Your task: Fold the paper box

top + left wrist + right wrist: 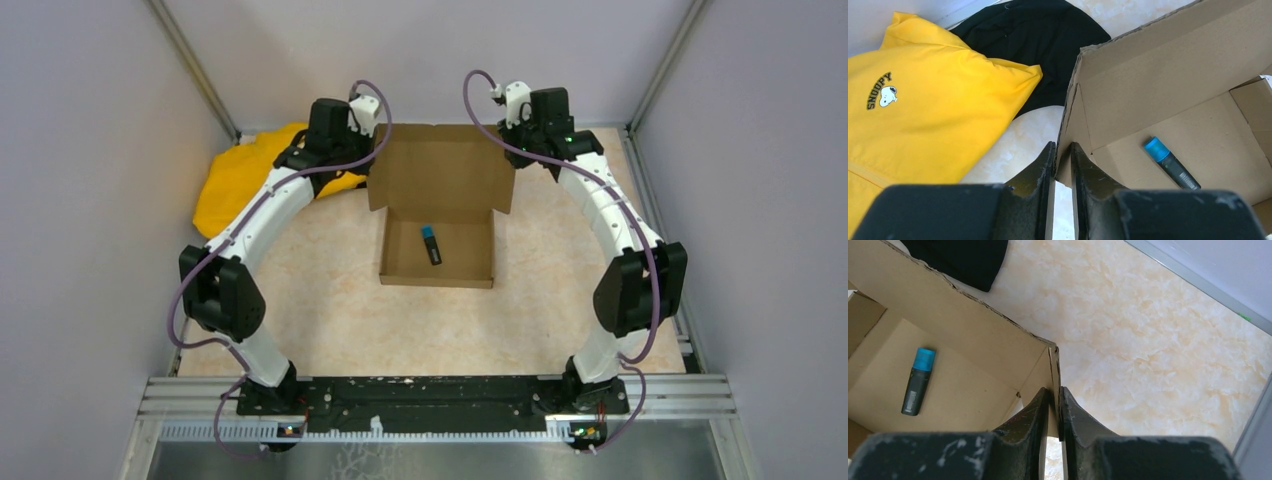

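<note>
In the middle of the table (330,300), the box (440,165) sits as a shallow brown corrugated tray, its broad lid raised at the far side. Both arms arch up and forward from their bases, wrists bent down at the lid's 2 far corners. The left gripper (1062,150) is almost closed, pinching the lid's thin left side flap; the right gripper (1054,392) likewise pinches the right flap's ragged edge. A black marker (431,243) with a blue cap lies flat inside. Left of the box lie a smooth yellow cloth (235,180) printed SNOOPY and a black cloth (1033,30).
</note>
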Controlling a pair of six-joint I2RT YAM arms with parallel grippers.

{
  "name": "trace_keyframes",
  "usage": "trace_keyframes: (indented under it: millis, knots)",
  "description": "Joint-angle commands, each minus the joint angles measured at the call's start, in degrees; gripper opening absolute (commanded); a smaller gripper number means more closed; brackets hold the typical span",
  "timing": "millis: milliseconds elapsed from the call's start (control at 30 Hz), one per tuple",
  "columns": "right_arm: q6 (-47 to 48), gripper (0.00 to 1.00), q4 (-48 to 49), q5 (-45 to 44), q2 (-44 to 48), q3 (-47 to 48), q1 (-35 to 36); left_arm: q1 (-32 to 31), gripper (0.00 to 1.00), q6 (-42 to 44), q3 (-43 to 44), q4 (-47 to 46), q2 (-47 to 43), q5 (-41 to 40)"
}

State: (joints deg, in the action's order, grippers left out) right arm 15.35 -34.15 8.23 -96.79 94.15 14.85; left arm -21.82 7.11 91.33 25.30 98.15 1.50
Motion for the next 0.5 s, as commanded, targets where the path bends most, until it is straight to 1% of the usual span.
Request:
trace_keyframes:
  millis: [0,267,467]
  knots:
    - [-1.1,0.12,0.2,0.6,2.9,1.0,0.0,-1.0,0.21,-2.4,-2.8,-3.6,-3.7,-1.0]
    - [-2.8,0.11,1.9,-1.3,5.7,-2.1,1.6,-5.7,0.22,-4.5,-10.2,-9.4,-7.4,-7.3]
    - [-5.2,0.1,3.9,-4.5,8.6,-5.9,3.7,-8.4,0.22,-6.8,-14.2,-11.4,-9.7,-10.9]
